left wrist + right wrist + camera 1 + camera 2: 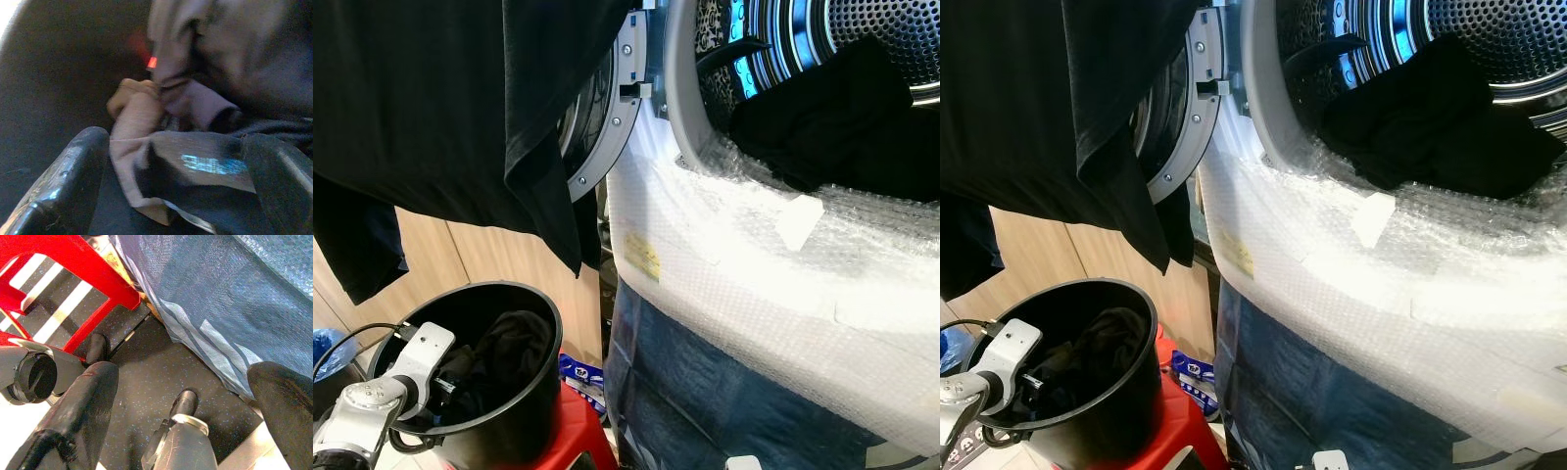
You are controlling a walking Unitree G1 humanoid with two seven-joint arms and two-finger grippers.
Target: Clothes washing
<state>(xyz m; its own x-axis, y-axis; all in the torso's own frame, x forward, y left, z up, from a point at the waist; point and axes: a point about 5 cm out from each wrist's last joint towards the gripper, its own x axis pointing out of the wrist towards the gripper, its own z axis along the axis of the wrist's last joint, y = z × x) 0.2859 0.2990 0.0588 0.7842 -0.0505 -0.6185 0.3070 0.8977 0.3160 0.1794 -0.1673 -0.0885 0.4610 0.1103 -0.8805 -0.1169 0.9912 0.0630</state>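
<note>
My left tool (173,166) is down inside the black bucket (524,431), its fingers (68,181) spread wide either side of the crumpled clothes (195,122), gripping nothing that I can see; the bucket stands on a red stool (1185,421) beside the washing machine (783,284); a dark garment (832,117) lies in the open drum (1489,39), above the bubble wrap (1332,255) on the machine's front; my right tool (183,396) hangs open over the dark floor (146,372), holding nothing; a black shirt (450,108) hangs in front of me.
</note>
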